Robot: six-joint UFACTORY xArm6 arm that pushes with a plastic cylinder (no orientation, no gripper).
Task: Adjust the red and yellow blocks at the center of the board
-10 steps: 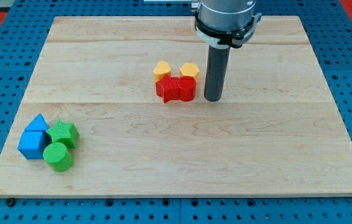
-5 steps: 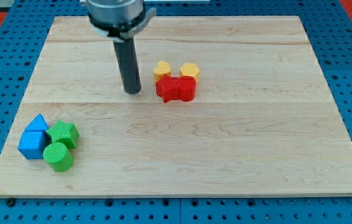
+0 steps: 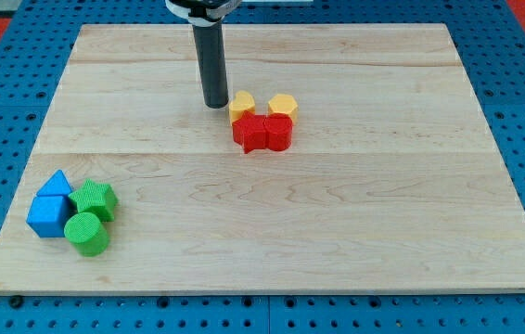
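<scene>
- Camera view: we see our dark straight rod coming down from the view's top, and my tip (image 3: 214,104) rests on the pale wooden board (image 3: 355,232), just to the view's left of the yellow cluster, close to it; we cannot tell whether it touches.
- We have no jaws at all on this rod, so nothing is clamped or carried; my tip only stands on the wood.
- The yellow heart-like block (image 3: 241,104) sits nearest my tip, and the yellow hexagonal block (image 3: 283,105) lies to its right with a small gap between them.
- Just below them, the red star-like block (image 3: 250,133) and the red rounded block (image 3: 278,133) sit pressed side by side.
- The four together form a compact group a little above the board's middle; its long axis runs left to right across the view, yellow row at the top, red row at the bottom.
- Well apart, at the view's lower left, a blue triangular block (image 3: 57,181), a blue cube (image 3: 48,215), a green star-like block (image 3: 95,199) and a green cylinder (image 3: 87,233) huddle together.
</scene>
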